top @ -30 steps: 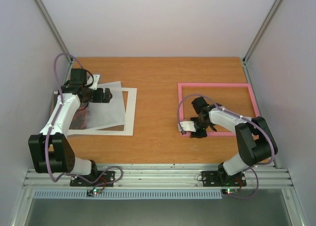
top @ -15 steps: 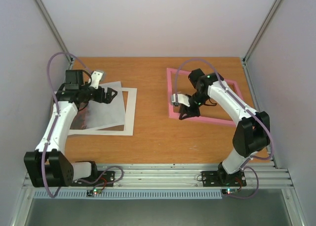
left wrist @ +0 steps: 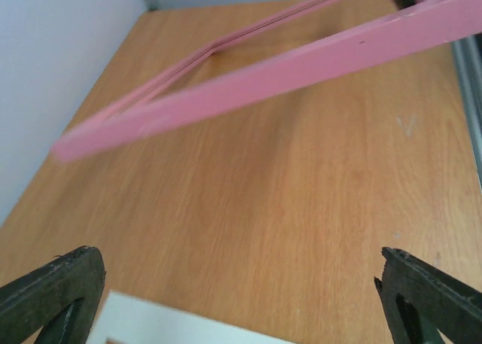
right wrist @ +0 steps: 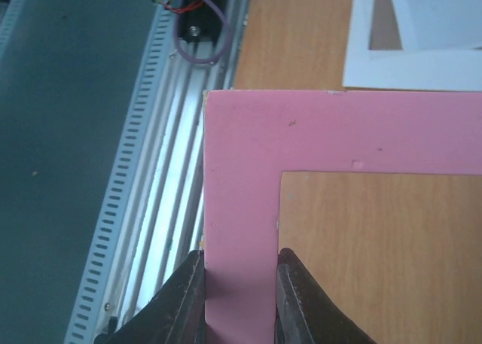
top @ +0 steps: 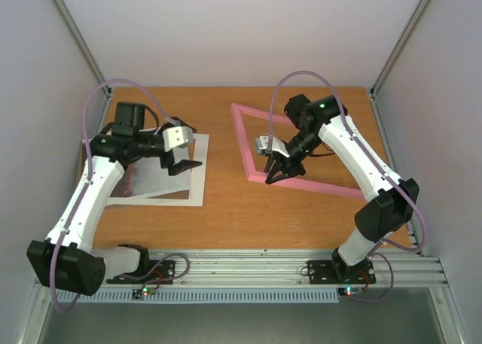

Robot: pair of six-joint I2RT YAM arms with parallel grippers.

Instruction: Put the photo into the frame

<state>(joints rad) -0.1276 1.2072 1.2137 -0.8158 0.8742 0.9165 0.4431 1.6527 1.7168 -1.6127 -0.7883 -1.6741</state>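
From above: the right gripper (top: 273, 168) is clamped on the frame (top: 248, 144) near its front-left corner, and the frame hangs skewed in the air over the right half of the table (top: 226, 208). The photo (top: 151, 180) lies over on the left, overlapping the mat (top: 199, 180), with the left gripper (top: 188, 165) above it, jaws spread wide.

Left wrist: fingers (left wrist: 53, 291) far apart with nothing between them – the frame (left wrist: 263, 80) is across the table beyond.

Right wrist: both fingers (right wrist: 181, 299) pinch the frame (right wrist: 239, 208) – its corner is just ahead.

Photo (top: 154, 180) on mat (top: 199, 178), table (top: 226, 208) left; frame (right wrist: 241, 171) right of mat, rail between right fingers (right wrist: 181, 299).
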